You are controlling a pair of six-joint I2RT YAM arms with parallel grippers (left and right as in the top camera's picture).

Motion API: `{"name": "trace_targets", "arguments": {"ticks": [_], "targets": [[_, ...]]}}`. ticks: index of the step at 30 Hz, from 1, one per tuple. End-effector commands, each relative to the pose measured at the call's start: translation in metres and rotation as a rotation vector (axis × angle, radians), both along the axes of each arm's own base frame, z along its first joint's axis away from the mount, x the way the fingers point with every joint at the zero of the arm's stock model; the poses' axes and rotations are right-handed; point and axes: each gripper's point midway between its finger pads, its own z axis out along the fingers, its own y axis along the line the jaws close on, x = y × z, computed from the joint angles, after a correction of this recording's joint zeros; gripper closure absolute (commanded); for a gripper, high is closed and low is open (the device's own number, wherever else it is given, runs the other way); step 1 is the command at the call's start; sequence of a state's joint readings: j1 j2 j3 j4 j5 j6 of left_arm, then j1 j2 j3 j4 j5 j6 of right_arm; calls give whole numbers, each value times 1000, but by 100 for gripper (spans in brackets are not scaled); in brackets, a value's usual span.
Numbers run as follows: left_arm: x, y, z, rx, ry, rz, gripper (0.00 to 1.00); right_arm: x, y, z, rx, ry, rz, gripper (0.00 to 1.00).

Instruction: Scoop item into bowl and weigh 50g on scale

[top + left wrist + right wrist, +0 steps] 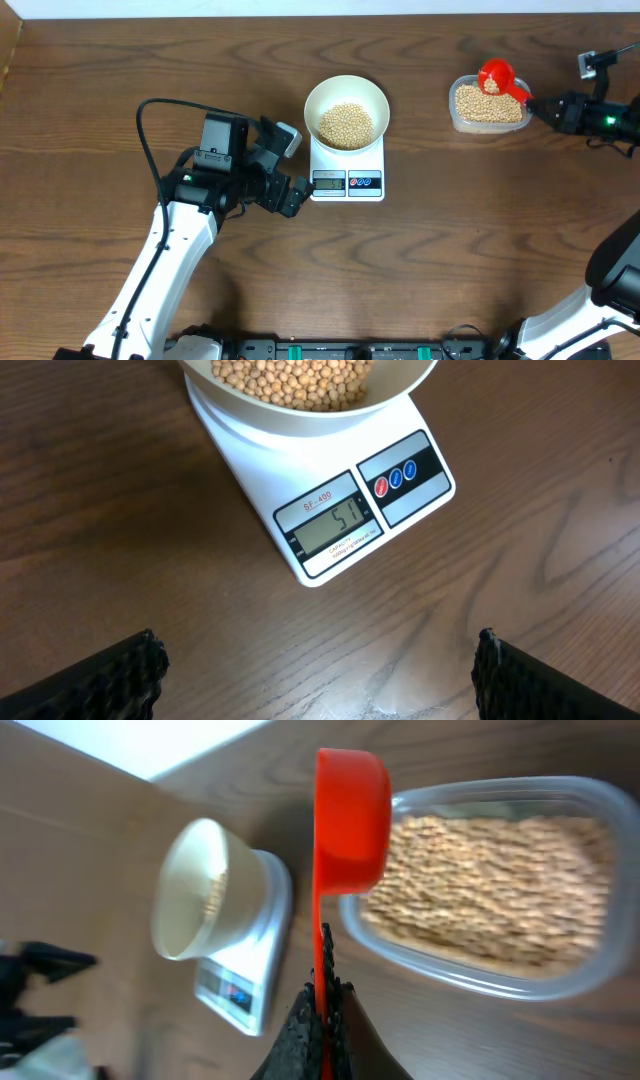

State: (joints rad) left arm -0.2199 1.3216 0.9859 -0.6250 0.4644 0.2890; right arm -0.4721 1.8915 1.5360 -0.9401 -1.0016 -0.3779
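Note:
The white bowl [311, 99] stands on the white scale [347, 182] and holds a heap of tan beans [345, 125]. In the left wrist view the scale's display [333, 523] reads 51. My left gripper [291, 166] hovers just left of the scale, open, with nothing between its fingers [120, 675]. At the far right, my right gripper [537, 105] is shut on the handle of a red scoop [495, 77]. The scoop's head [352, 815] is over the clear tub [560, 985] and holds a few beans.
The clear plastic tub [455, 108], filled with beans, sits at the back right. The left arm's black cable [148, 150] loops over the table on the left. Bare wooden tabletop lies in front of the scale.

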Motion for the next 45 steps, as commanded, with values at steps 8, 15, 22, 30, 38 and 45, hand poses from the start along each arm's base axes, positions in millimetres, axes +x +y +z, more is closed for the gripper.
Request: {"name": "trace_targets", "arguments": {"ticks": [8,15,22,30,38,45], "targets": [[0,1,-2,8,2,-3,0,13,5,-32,-421,-39,117,98],[0,1,-2,8,2,-2,0,15,-1,-28,-671,-31,120,98],[0,1,-2,8,2,-3,0,11,-2,-24,-862,-5,139,99],[0,1,-2,8,2,-2,1,9,9,0,-1043,-49,162,99],[0,1,-2,8,2,-3,0,6,13,17,-1202,-57,150,99],[0,1,-2,8,2,-2,0,7,26,16,-1148,-79,169,99]]}}
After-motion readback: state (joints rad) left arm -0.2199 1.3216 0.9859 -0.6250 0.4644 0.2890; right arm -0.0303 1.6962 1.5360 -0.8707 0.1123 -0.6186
